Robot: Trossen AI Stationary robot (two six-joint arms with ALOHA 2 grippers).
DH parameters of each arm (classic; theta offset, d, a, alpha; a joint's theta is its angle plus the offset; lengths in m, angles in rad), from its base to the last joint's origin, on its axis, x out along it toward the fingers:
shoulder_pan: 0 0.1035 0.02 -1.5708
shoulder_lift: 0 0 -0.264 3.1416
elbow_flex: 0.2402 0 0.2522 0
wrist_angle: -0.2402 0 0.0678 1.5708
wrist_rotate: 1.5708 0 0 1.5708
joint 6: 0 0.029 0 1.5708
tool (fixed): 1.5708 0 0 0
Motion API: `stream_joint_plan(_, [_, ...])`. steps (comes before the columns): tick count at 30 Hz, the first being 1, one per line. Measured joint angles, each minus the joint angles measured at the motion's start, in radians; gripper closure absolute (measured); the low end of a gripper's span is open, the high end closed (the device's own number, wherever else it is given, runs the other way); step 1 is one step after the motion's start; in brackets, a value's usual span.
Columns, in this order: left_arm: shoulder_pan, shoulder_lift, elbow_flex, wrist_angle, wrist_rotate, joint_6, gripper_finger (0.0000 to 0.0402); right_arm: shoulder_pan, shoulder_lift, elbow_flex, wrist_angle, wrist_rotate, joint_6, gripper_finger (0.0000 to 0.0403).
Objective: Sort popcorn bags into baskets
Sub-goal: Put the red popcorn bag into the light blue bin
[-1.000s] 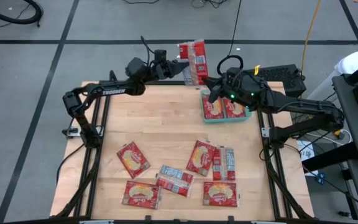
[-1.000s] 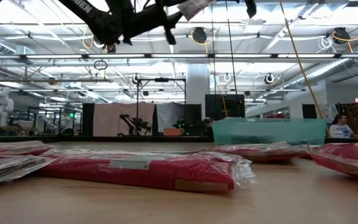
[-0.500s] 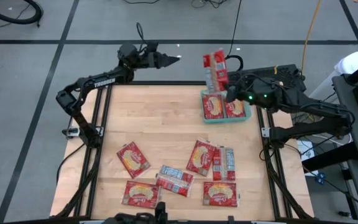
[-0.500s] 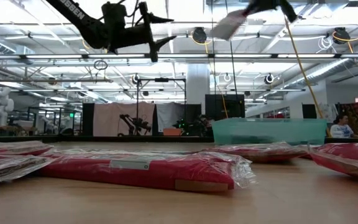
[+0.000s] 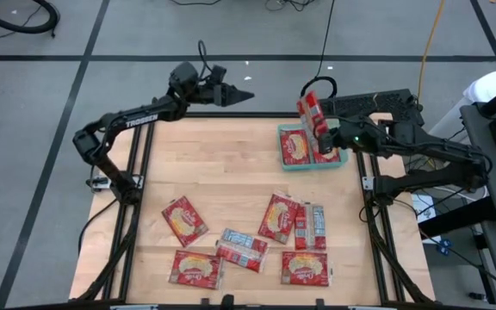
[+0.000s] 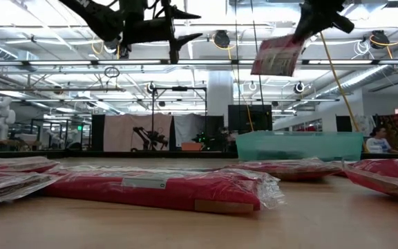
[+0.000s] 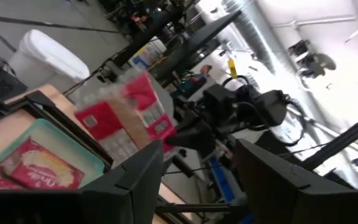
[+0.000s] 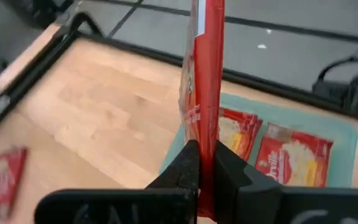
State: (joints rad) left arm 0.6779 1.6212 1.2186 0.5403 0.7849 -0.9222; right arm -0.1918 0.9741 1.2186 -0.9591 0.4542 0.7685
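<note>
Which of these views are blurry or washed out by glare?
Low view: ceiling lights glare white, near bags soft. Left wrist view: bright ceiling washes out, own fingers blurred. Right wrist view: held bag sharp, table edge smeared. High view: even light, sharp.

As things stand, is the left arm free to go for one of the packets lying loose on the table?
Probably yes. The left gripper hangs with jaws apart and nothing between them, beyond the table's far edge. The loose packets lie uncovered; the right gripper holds its packet over the basket.
</note>
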Motion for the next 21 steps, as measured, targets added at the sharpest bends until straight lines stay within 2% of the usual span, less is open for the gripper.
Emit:
stream_joint_plan(2, [-0.020,-0.009,0.000,-0.019,-0.027,0.025,0.0199,-0.016,-0.001,0.001,-0.037,-0.013,-0.050,0.0395])
stream_joint_plan(6, [-0.054,-0.022,0.000,-0.039,-0.070,0.030,0.0199,-0.083,0.026,0.001,-0.232,-0.014,-0.003,0.0399])
stream_joint_plan(10, [-0.081,-0.032,0.000,-0.070,-0.096,0.041,0.0199,-0.125,0.088,0.001,-0.316,0.003,0.001,0.0400])
stream_joint_plan(13, [-0.106,-0.038,0.001,-0.110,-0.128,0.085,0.0199,-0.153,0.151,-0.001,-0.325,0.043,-0.008,0.0400])
stream_joint_plan(21, [-0.154,-0.053,0.000,-0.210,-0.132,0.104,0.0199,-0.205,0.326,-0.077,-0.331,0.087,-0.004,0.0401])
